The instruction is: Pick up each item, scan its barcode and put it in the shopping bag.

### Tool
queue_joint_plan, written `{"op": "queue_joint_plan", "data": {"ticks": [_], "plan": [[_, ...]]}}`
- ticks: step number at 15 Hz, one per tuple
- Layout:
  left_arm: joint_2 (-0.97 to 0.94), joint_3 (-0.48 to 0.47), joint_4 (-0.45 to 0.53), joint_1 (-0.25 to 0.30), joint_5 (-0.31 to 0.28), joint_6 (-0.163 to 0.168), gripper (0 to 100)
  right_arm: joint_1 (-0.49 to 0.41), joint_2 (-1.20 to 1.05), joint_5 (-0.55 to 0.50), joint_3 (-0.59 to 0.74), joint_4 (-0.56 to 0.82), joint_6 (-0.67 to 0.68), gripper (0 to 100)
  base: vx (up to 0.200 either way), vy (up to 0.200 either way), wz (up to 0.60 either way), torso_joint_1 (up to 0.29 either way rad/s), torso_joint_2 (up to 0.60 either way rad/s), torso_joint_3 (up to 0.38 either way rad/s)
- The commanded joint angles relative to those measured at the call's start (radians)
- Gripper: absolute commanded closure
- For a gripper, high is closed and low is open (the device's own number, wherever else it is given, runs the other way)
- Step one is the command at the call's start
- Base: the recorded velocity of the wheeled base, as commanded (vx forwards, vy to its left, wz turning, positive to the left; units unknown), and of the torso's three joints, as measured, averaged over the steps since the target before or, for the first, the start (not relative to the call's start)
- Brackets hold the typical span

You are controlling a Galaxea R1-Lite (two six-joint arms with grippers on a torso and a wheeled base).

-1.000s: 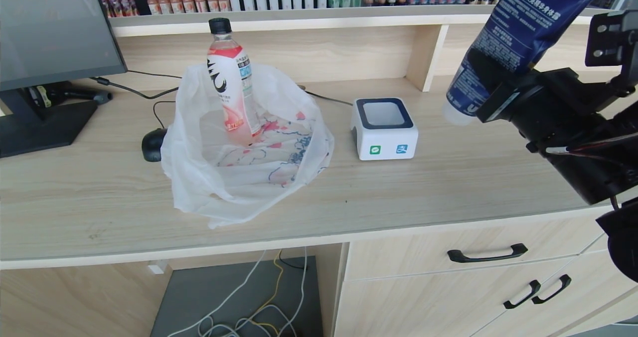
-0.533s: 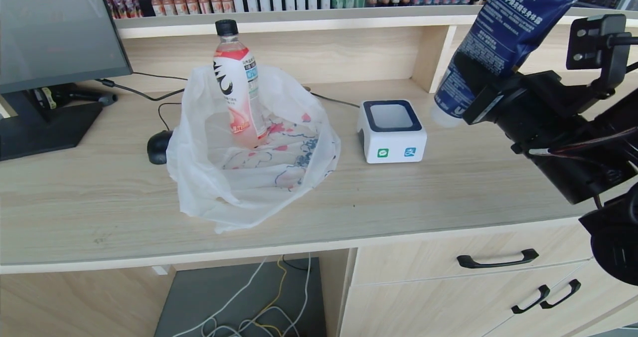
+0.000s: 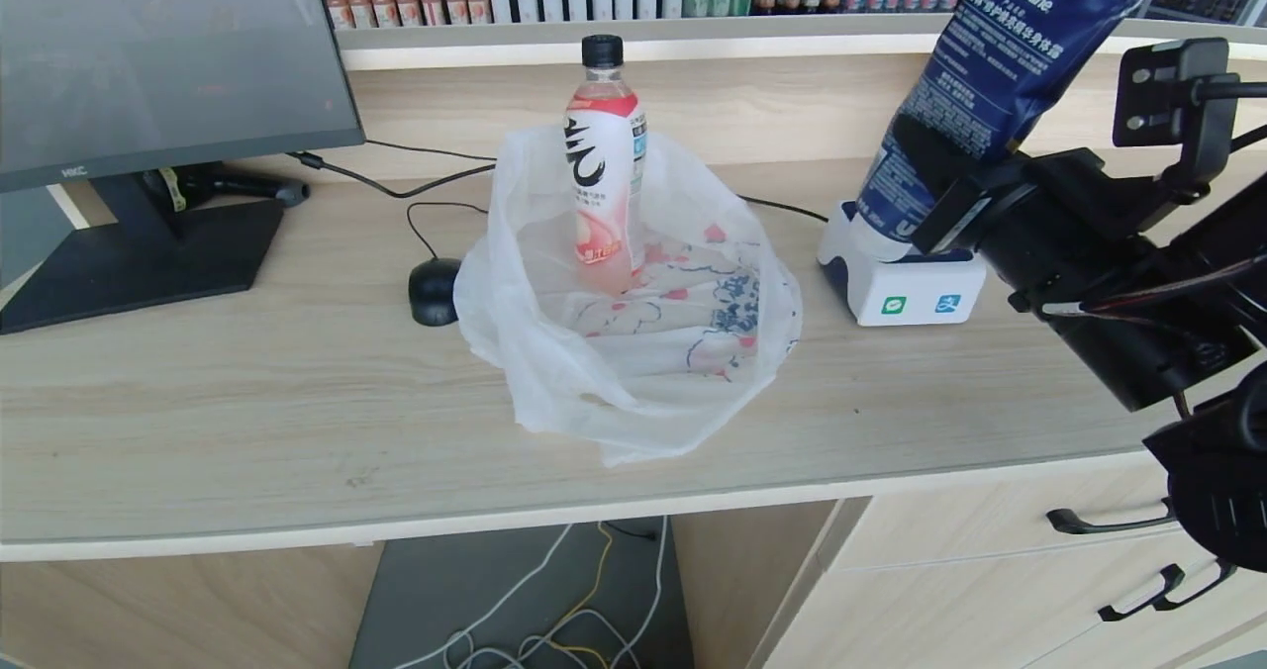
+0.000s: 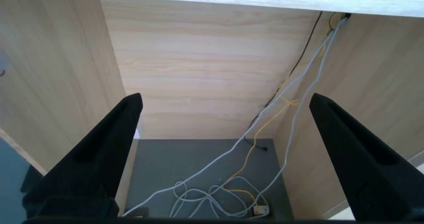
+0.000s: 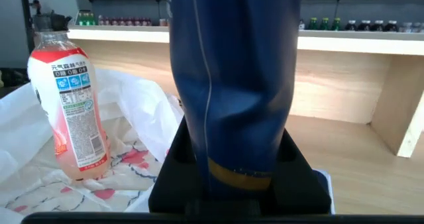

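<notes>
Blue tube (image 3: 990, 65): one, white print on its label, cap end down, clamped in the right claw (image 3: 945, 209) over the white scanner (image 3: 916, 293) on the counter (image 3: 247, 392).
Drink bottle (image 3: 604, 174): one, pink-and-white label, upright inside the one white shopping bag (image 3: 633, 372) beside the scanner.
Left claw (image 4: 225, 154): fingers apart, empty, below the counter.

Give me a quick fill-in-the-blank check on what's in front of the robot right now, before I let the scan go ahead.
1. The right gripper is shut on a ____ tube.
2. The pink bottle stands upright inside the plastic ____.
3. The tube's cap end is held over the white ____.
4. The left gripper has its jaws ____.

Missing words: blue; bag; scanner; open.
</notes>
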Motion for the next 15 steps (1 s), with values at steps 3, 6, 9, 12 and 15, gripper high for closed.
{"op": "queue_joint_plan", "data": {"ticks": [3,6,9,12,15], "plan": [[0.000,0.000,-0.001,0.000,0.000,0.000,0,0.001,-0.001,0.000,0.008,-0.001,0.000,100,0.000,0.133,0.00,0.002,0.00,0.002],[0.000,0.000,-0.001,0.000,0.000,0.003,0,0.001,-0.006,0.000,0.031,-0.002,0.000,100,0.000,0.000,0.00,0.000,0.00,0.000],[0.002,0.000,-0.001,0.000,0.000,0.003,0,0.002,0.002,0.008,0.037,-0.002,0.000,100,0.000,0.000,0.00,0.000,0.00,0.000],[0.000,0.000,-0.001,0.000,0.000,0.003,0,0.004,0.026,0.061,0.048,-0.001,0.000,100,0.000,0.000,0.00,0.000,0.00,0.000],[0.000,0.000,-0.001,0.000,0.000,0.003,0,0.007,0.048,0.064,0.031,0.001,0.006,100,0.000,0.000,0.00,0.000,0.00,0.000]]}}
